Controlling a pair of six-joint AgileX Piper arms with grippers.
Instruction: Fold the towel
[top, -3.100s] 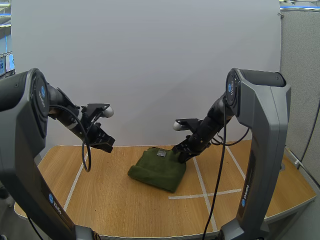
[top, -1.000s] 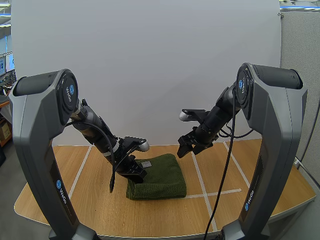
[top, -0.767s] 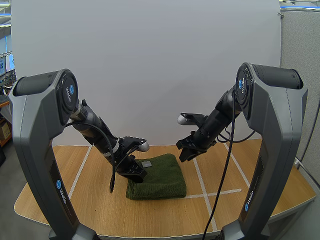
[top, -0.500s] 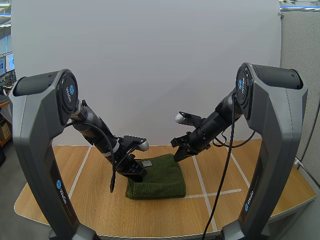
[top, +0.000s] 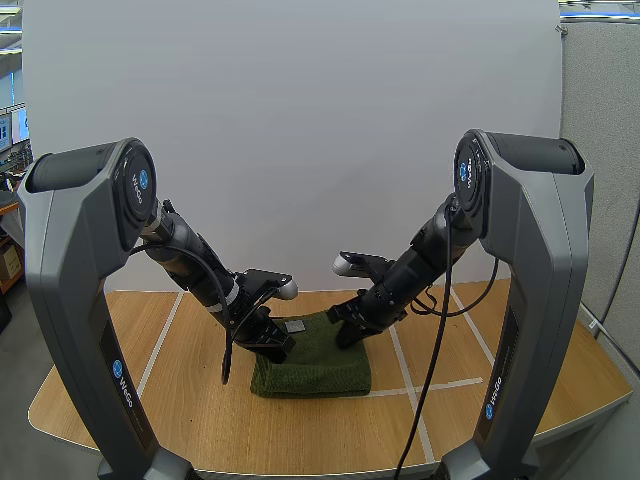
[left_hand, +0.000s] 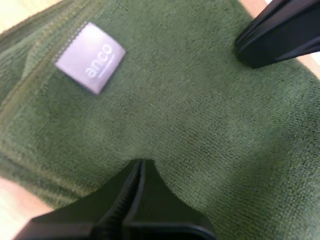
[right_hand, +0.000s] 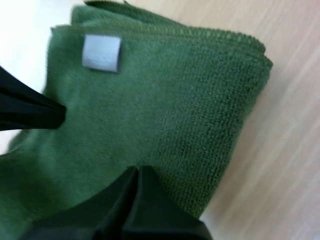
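**Right pincer drops onto the folded towel, joining the left**

The green towel (top: 318, 365) lies as a compact folded block near the middle of the wooden surface (top: 150, 400), just left of the white tape lines (top: 412, 385). Three seconds ago it sat askew and slumped, with its near corner pointing toward the arms. Now its front edge runs square across the surface.

The left pincer (top: 276, 346) is clenched on nothing, its fingers lying together as one dark wedge with the tip pressed on the towel's left part. Three seconds ago it hung in the air well off to the left. By a second ago it had reached this spot, and it has held there since.

The right pincer (top: 346, 335) has changed too. Three seconds ago it was at the towel's far right corner. A second ago it was lifted above and to the right of the cloth. Since then it has swung in and down, and its tip now rests on the towel's far right part. It too is clenched, gripping nothing.

In the left wrist view the wedge sits on the green pile, with the grey label (left_hand: 90, 57), printed "anco", lying flat on top nearby and the other arm's dark tip across from it. The right wrist view shows the towel's folded edge against bare wood beside that wedge.
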